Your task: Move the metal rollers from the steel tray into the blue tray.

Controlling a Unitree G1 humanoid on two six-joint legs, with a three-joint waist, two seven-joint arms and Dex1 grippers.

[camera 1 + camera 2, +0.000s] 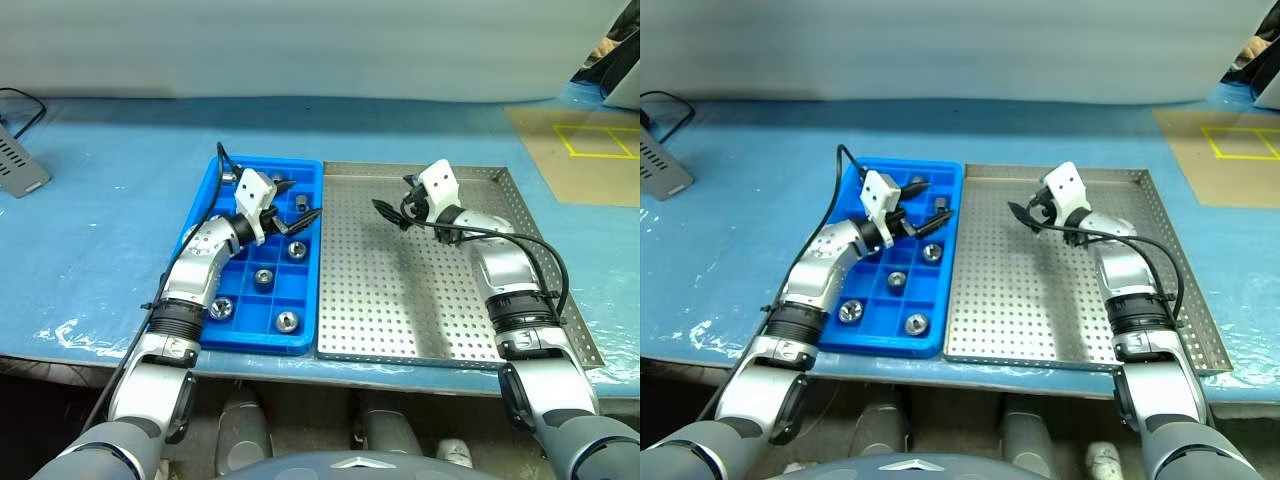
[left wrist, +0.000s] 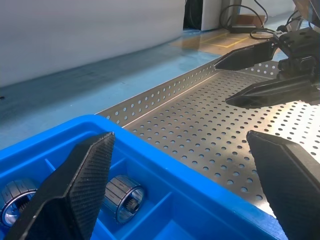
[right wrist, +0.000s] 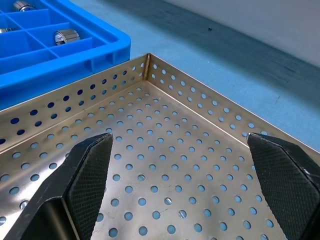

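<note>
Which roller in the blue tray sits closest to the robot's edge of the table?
The roller in the blue tray's nearest row, on the side by the steel tray. The roller beside it sits slightly farther back, and the others lie in rows beyond.

Steel tray [image 1: 400, 300] floor bare; blue tray [image 1: 200, 235] compartments hold rollers [image 1: 287, 321].

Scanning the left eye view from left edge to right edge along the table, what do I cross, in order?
Grey device at the table's left edge → blue tray, with the open left hand over it → steel tray, with the open right hand over it → yellow-taped brown panel.
</note>
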